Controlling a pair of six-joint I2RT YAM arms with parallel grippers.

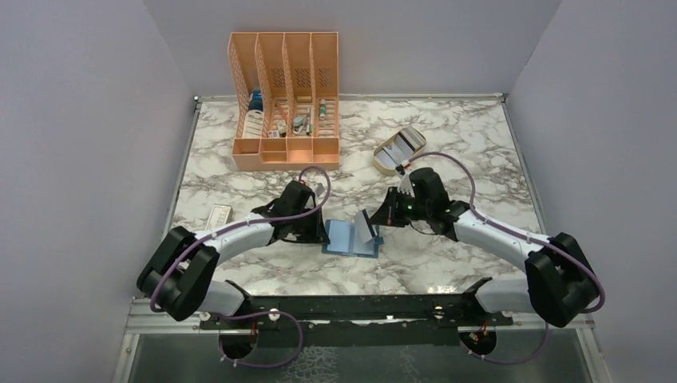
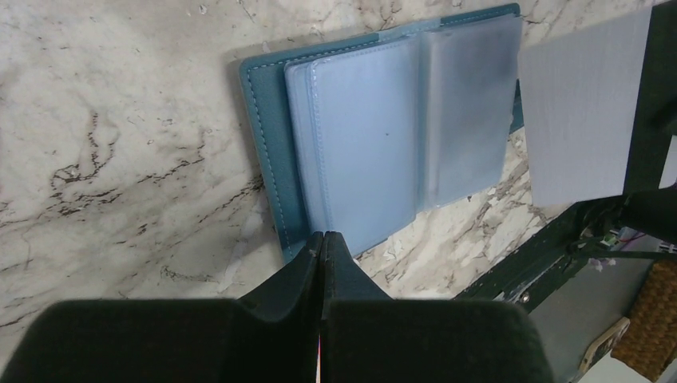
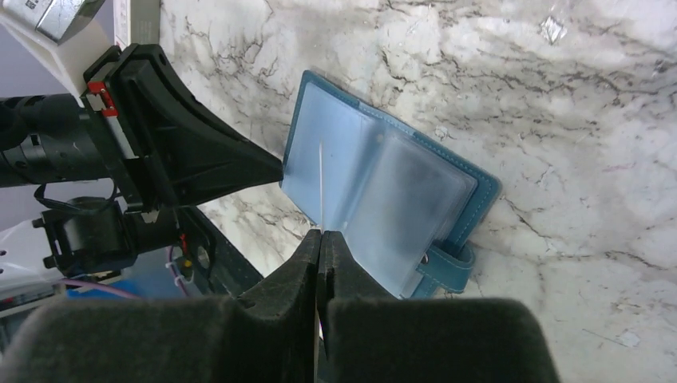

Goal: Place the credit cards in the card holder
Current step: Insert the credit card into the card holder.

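Teal card holder (image 2: 269,144), grey card (image 2: 579,104)

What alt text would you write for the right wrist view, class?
The right gripper, shut on a thin card seen edge-on, holds it over an open teal card holder on a marble table. The left gripper touches the holder's edge.

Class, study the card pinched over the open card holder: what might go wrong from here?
The card, pinched at one edge by the shut right jaws, may twist or slip when pushed against a sleeve. The shut left jaws meet the card holder only at its edge, so it may slide on the table.
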